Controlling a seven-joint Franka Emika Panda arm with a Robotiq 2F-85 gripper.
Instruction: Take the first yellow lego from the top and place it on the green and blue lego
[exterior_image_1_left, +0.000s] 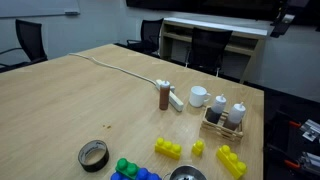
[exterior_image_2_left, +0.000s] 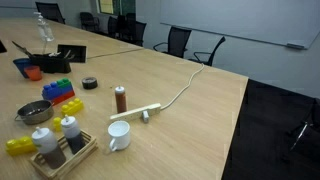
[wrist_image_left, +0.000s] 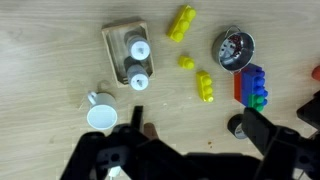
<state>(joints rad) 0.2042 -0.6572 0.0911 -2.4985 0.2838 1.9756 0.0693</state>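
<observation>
The long yellow lego (wrist_image_left: 205, 86) lies flat on the wooden table; it also shows in both exterior views (exterior_image_1_left: 167, 148) (exterior_image_2_left: 70, 104). The green and blue lego (wrist_image_left: 254, 85) sits just beside it, with a red part on one side, and shows in both exterior views (exterior_image_1_left: 130, 170) (exterior_image_2_left: 57, 90). My gripper (wrist_image_left: 195, 114) is high above the table. It is open and empty, with its dark fingers spread wide. The yellow lego lies just beyond the fingertips in the wrist view.
A tiny yellow brick (wrist_image_left: 186, 62) and a stepped yellow block (wrist_image_left: 181, 23) lie nearby. A metal bowl (wrist_image_left: 234, 48), a tape roll (wrist_image_left: 240, 125), a white mug (wrist_image_left: 100, 115), a wooden tray (wrist_image_left: 113, 40) with two bottles and a brown cylinder (exterior_image_1_left: 163, 95) are on the table.
</observation>
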